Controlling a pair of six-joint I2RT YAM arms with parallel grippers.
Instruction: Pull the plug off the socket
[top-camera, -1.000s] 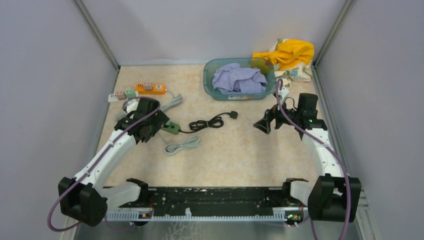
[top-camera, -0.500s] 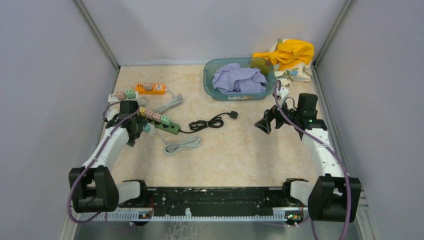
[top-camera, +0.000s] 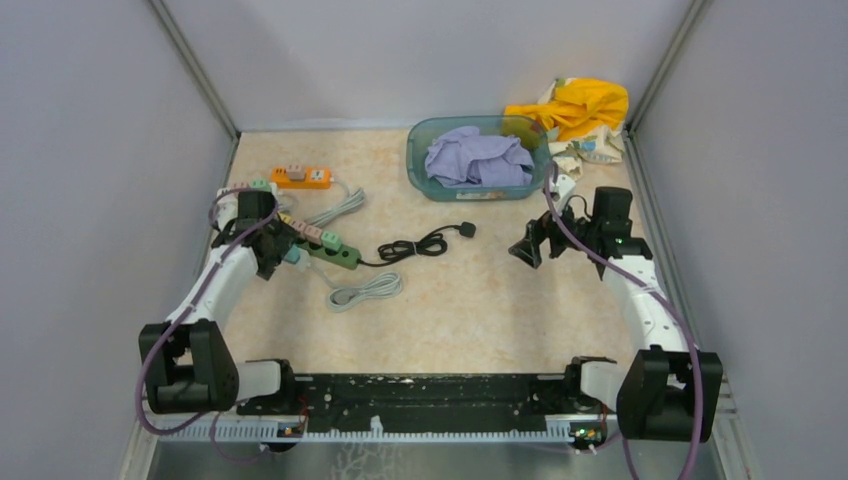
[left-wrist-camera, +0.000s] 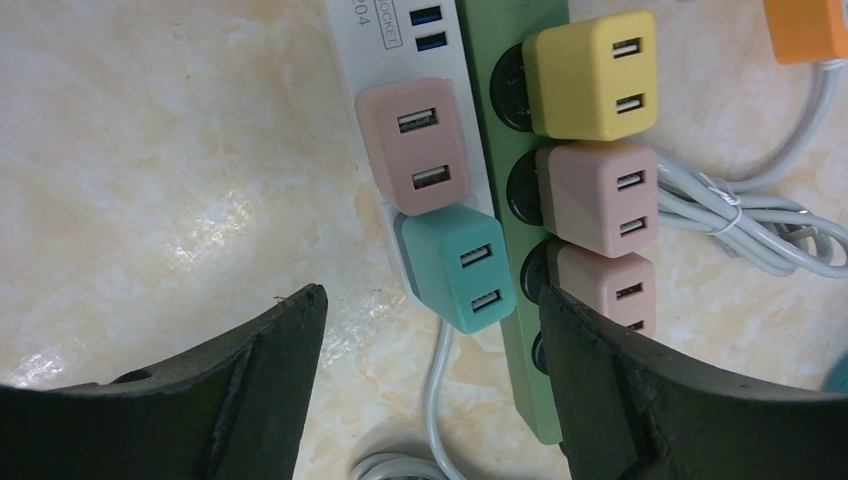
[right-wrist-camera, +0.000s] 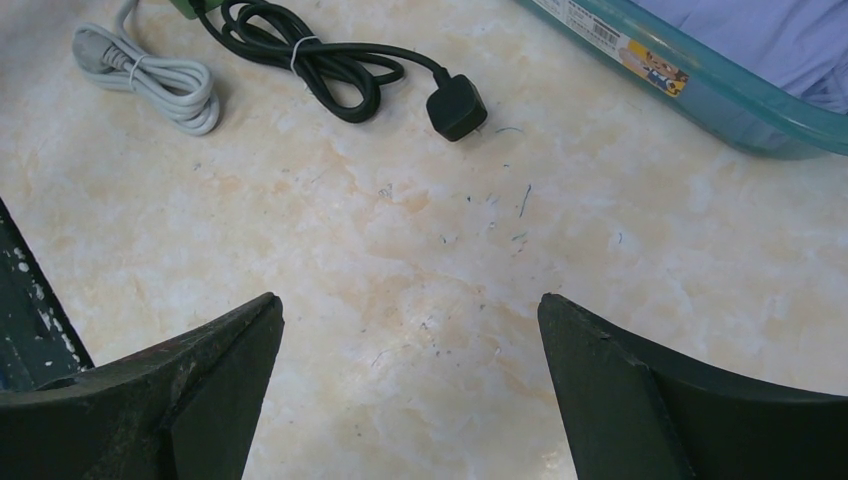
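Shifts left gripper (left-wrist-camera: 430, 300) back-left off green strip (left-wrist-camera: 525, 390) since 1 s ago; hovers it, fingers apart, above teal plug (left-wrist-camera: 455, 265) seated in white socket strip (left-wrist-camera: 365, 40); holds right gripper (right-wrist-camera: 410, 310) spread over tabletop (right-wrist-camera: 420, 250).

Three power strips lie toward ten o'clock on the table (top-camera: 470, 300): one white strip (left-wrist-camera: 355, 55), one green strip (left-wrist-camera: 487, 170) and one orange strip (top-camera: 318, 180). The left wrist view shows four cube chargers whole: two pink chargers (left-wrist-camera: 415, 148), one yellow charger (left-wrist-camera: 592, 72) and one teal charger (left-wrist-camera: 455, 265). There are two grey cord bundles (top-camera: 365, 292) and one black cord (top-camera: 415, 244). At one o'clock stands one tub (top-camera: 480, 193) holding one purple cloth (top-camera: 475, 158), with one yellow cloth (top-camera: 575, 103) beyond it.
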